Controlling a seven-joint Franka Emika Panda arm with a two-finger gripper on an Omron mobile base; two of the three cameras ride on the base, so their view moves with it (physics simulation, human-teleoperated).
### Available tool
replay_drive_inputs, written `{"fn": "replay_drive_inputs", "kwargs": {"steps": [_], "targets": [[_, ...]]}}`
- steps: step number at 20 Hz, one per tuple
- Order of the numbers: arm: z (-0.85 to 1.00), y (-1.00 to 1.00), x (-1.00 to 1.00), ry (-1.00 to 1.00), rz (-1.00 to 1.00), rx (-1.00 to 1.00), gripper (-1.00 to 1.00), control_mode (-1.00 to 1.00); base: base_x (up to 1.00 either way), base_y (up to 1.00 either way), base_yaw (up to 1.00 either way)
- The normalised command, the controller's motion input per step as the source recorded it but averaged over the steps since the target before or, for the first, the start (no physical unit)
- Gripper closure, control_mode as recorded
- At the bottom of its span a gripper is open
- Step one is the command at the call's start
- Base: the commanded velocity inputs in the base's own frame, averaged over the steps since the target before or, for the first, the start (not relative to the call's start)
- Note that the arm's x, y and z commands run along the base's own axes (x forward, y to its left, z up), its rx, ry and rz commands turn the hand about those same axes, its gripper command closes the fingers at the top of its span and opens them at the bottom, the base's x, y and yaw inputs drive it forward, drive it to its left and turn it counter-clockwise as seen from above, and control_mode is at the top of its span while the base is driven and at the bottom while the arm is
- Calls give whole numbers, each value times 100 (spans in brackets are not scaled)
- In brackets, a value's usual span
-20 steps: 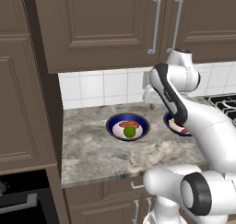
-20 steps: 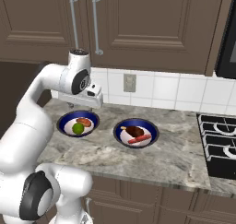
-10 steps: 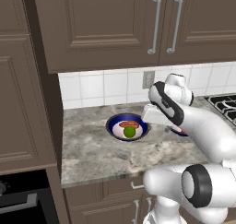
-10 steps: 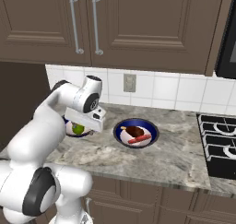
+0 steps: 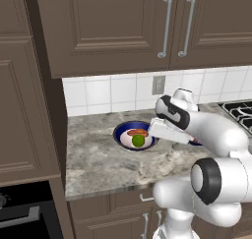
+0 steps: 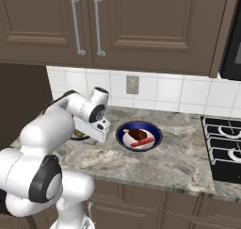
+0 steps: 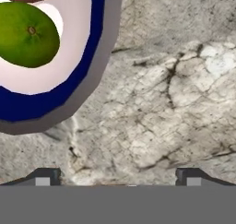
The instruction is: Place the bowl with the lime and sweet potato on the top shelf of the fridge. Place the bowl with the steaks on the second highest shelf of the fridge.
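A blue-rimmed bowl (image 5: 121,134) on the marble counter holds the lime (image 5: 138,140) and the sweet potato (image 5: 137,133). My gripper (image 5: 165,134) hangs low just right of this bowl, pointing down at the counter, open and empty. In the hand view the bowl's rim (image 7: 69,94) and the lime (image 7: 30,34) sit at the upper left, and bare counter lies between the fingertips (image 7: 44,177) of my gripper (image 7: 119,178). The bowl (image 6: 121,134) with the steaks (image 6: 139,137) stands to the right of the arm. The fridge is out of view.
Stove burners (image 6: 226,148) sit at the counter's right end. Dark wooden wall cabinets (image 5: 167,26) hang above the white tiled backsplash with an outlet (image 6: 132,84). A tall cabinet (image 5: 24,110) bounds the counter on the left.
The hand has come down from above the counter to just beside the lime bowl. The bowls have not moved.
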Motion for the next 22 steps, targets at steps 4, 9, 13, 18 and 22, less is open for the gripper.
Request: {"fn": "replay_drive_inputs", "kwargs": {"steps": [4, 9, 13, 18, 22], "targets": [[0, 0, 26, 0, -3, 0, -100, -100, 0, 0, 0], [-4, 1, 37, 0, -6, 0, -100, -100, 0, 0, 0], [-34, 5, 40, -3, -7, -1, -100, -100, 0, 0, 0], [-29, 5, 35, 0, -8, 0, -100, -100, 0, 0, 0], [-24, 3, 29, 0, -8, 0, -100, -100, 0, 0, 0]]}}
